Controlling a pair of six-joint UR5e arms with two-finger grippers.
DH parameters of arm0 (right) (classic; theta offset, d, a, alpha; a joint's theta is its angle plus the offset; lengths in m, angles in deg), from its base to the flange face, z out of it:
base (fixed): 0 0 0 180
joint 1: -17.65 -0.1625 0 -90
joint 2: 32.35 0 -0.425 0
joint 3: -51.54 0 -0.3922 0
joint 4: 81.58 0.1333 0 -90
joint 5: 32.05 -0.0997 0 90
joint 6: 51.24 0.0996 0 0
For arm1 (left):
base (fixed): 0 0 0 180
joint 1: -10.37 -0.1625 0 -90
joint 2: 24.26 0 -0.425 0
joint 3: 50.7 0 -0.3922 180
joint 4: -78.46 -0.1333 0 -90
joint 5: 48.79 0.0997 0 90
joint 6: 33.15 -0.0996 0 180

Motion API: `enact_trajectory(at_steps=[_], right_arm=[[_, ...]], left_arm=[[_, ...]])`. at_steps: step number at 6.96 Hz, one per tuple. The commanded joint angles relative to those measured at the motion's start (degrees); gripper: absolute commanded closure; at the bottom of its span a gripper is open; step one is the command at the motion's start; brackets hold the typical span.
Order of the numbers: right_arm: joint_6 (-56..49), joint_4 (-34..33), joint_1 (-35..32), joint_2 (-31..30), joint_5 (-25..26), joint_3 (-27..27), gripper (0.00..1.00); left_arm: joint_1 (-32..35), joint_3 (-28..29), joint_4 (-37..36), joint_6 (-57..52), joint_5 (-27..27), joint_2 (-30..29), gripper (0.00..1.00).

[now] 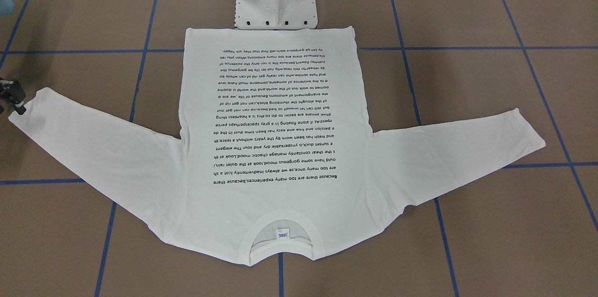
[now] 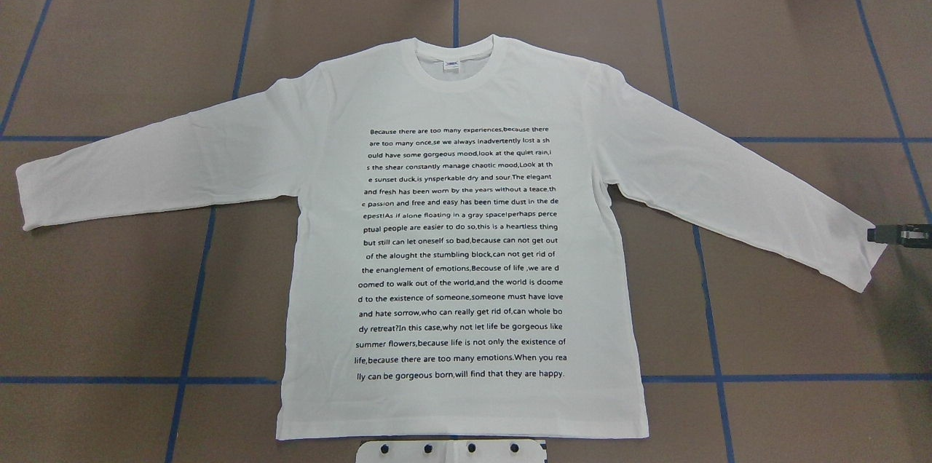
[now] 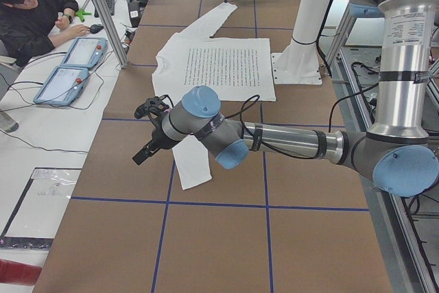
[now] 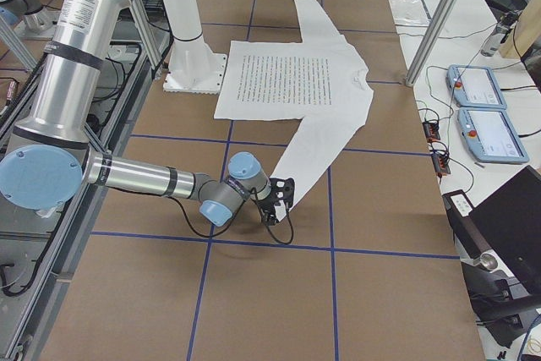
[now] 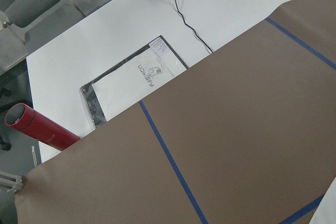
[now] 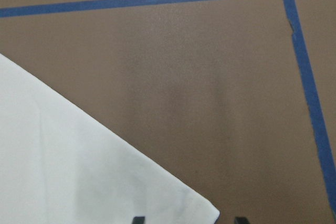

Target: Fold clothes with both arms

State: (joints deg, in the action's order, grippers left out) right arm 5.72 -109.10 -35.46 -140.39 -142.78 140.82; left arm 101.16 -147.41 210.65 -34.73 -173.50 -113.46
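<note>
The white long-sleeved T-shirt [image 2: 459, 230] lies flat on the brown table, black text side up, both sleeves spread, neck [image 2: 455, 66] away from the robot. My right gripper [image 2: 885, 235] sits low at the cuff of the sleeve [image 2: 859, 259] on the right side. In the right wrist view its fingertips [image 6: 138, 219] stand well apart with the cuff corner [image 6: 173, 203] between them, so it is open. My left gripper [image 3: 145, 150] hovers above the table just beyond the other sleeve's cuff [image 3: 194, 176]; I cannot tell whether it is open or shut.
The white pedestal [image 1: 276, 3] stands at the shirt's hem. A person sits at the side desk [image 3: 34, 12] beside two pendants [image 3: 68, 66]. A red cylinder [image 5: 39, 127] and a bagged white item [image 5: 136, 82] lie off the table's end.
</note>
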Motion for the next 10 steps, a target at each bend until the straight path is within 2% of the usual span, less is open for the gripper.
enact_trajectory(at_steps=[1,3,4,6,9,10], right_arm=[[-0.2,0.1,0.9,0.1,0.4,-1.2,0.35],[-0.1,1.2,1.3,0.3,0.6,-2.3,0.41],[-0.1,1.2,1.4,0.4,0.5,-2.2,0.47],[0.0,1.2,1.6,1.3,0.5,-2.0,1.00],[-0.3,1.2,1.2,1.3,-0.3,2.5,1.00],[-0.3,0.2,0.4,1.4,-0.4,6.0,1.00]], left_arm=[[0.0,-0.1,0.0,0.0,0.0,-0.1,0.00],[0.0,-0.1,0.0,0.0,0.0,-0.1,0.00],[0.0,-0.1,0.0,0.0,0.0,-0.1,0.00],[0.0,0.0,0.0,-0.1,0.0,-0.1,0.00],[0.0,0.1,0.0,-0.1,0.0,0.0,0.00],[0.0,0.2,0.0,-0.1,0.0,0.0,0.00]])
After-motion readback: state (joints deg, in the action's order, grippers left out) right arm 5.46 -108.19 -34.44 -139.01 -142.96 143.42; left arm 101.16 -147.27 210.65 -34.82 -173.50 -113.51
